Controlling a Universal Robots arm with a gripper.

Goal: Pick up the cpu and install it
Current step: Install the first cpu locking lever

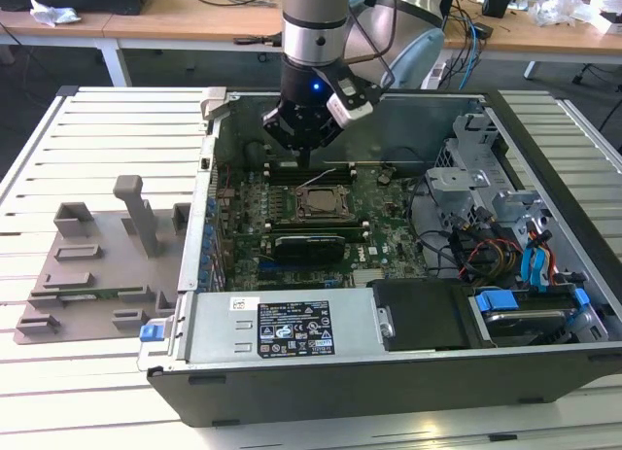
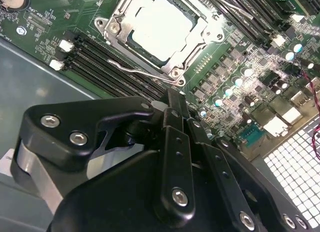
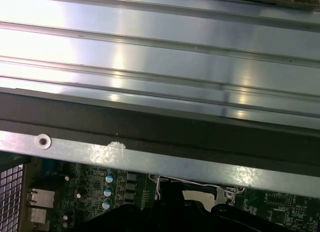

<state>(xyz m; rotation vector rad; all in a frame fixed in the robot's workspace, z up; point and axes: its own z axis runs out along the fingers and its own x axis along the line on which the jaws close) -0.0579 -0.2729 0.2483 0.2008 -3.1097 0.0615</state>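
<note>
slatted tabletop (image 1: 87,139) carries the open computer case (image 1: 544,363), with its motherboard (image 1: 389,222) facing up. my arm (image 1: 316,22) comes straight down from above into the case. my end effector (image 1: 303,151) points down, hanging just above the board beside the socket (image 1: 321,201) and memory slots (image 2: 107,66). in the second wrist view the fingers (image 2: 175,137) look pressed together with nothing between them. the cpu (image 2: 161,27) already lies inside the socket frame, its pale top showing. my read: placing is done. seating looks like the step in hand, and it calls for a gentle, square touch, since the retaining lever (image 2: 140,74) looks unlatched.
</note>
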